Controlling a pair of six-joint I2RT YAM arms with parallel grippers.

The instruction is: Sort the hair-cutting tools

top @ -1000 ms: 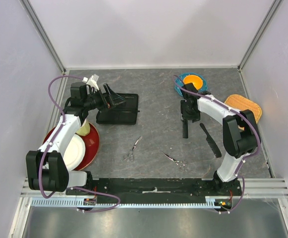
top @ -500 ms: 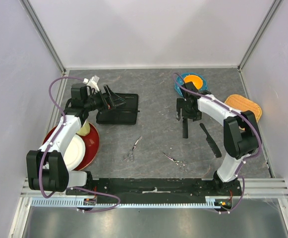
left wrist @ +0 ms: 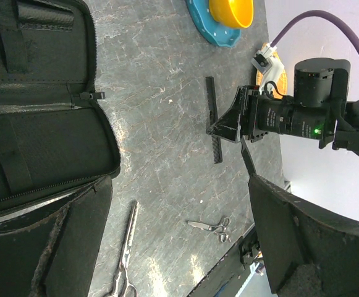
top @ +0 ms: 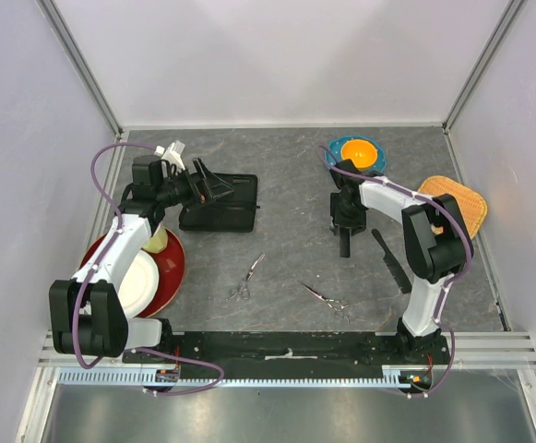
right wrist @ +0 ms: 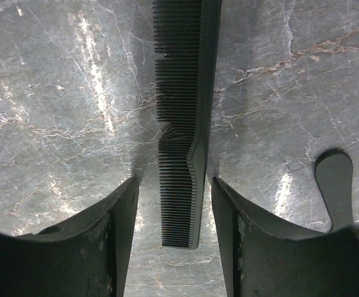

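Now, right gripper [right wrist: 174, 185]: fingers apart, has turned in over the last second and sits squared astride the first comb [right wrist: 188, 111], which lies flat on the table between them, seemingly touching neither. Second comb [top: 391, 261]: just beside, to the right. First scissors [top: 246, 277] and second scissors [top: 327, 297]: unmoved, nearer the arm bases. Left gripper [top: 210, 181]: fingers spread, unchanged at the open black case [top: 235, 205]. Judgement: grasp is lined up, closing is next, nothing sorted yet

Lab test cell: white walls [top: 277, 55], aluminium frame posts [top: 81, 66]
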